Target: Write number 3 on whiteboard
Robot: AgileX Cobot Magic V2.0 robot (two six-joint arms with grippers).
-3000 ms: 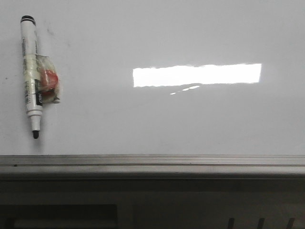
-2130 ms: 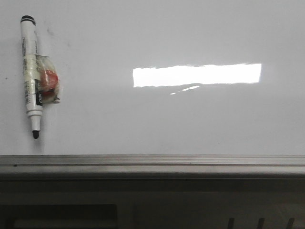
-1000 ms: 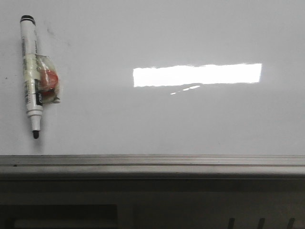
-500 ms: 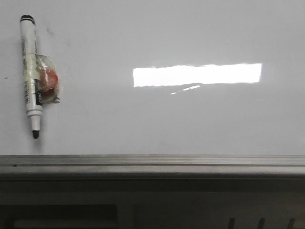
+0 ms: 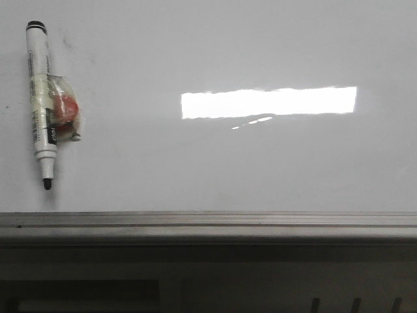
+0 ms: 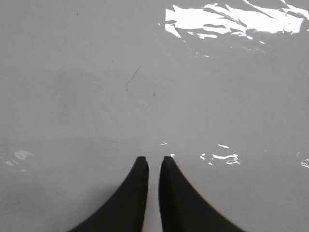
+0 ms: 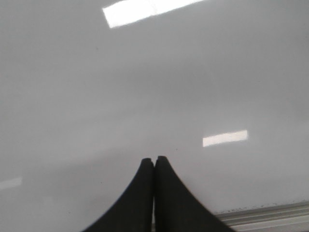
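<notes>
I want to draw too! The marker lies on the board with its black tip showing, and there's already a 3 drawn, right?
Not quite. The front view shows the marker on the whiteboard with its black tip bare, but no 3 is drawn yet; only faint smudges show.

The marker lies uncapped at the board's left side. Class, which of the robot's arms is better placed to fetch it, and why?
Probably the left. The marker lies on the whiteboard at its left side, the left arm's side. Neither gripper holds anything, and neither wrist view shows the marker.
</notes>
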